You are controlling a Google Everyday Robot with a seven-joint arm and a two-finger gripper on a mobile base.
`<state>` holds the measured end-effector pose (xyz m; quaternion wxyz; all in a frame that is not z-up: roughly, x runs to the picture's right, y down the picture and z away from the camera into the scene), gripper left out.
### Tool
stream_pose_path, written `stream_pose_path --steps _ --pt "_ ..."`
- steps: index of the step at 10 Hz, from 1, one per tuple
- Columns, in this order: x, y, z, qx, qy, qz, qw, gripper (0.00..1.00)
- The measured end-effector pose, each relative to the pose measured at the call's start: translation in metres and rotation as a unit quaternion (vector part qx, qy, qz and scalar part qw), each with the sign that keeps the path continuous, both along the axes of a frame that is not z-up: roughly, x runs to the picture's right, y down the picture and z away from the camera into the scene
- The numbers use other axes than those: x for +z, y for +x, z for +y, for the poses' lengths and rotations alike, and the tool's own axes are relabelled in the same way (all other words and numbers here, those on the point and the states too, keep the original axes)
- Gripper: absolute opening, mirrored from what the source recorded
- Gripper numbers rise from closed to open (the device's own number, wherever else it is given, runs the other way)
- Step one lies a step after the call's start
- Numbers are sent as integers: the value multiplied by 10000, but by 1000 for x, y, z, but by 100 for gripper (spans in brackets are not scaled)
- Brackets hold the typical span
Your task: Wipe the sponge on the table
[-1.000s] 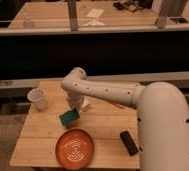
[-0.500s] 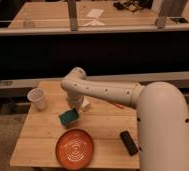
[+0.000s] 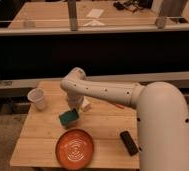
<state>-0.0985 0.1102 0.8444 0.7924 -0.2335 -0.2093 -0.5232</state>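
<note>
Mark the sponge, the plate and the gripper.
sponge [image 3: 68,118], camera view, on its green top face.
plate [image 3: 75,148], camera view, on its bare orange centre.
gripper [image 3: 74,108], camera view, on its tip, low over the sponge's far end, behind the plate.

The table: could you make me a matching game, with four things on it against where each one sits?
Things:
1. sponge
2. orange plate
3. clear cup
4. black block

Places on the table:
A. back left corner
B. front edge, near the middle
C. front right
D. mid-table, by the gripper

Pairs: 1-D, 2-B, 3-A, 4-C.
</note>
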Motion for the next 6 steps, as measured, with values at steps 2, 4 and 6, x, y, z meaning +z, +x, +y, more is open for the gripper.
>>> stream_pose_path --steps 2,4,6 --pt "0 1 0 6 -2 3 10000 4" --pt "0 2 1 8 -4 5 10000 4" --pt "-1 0 2 -3 0 -9 10000 4"
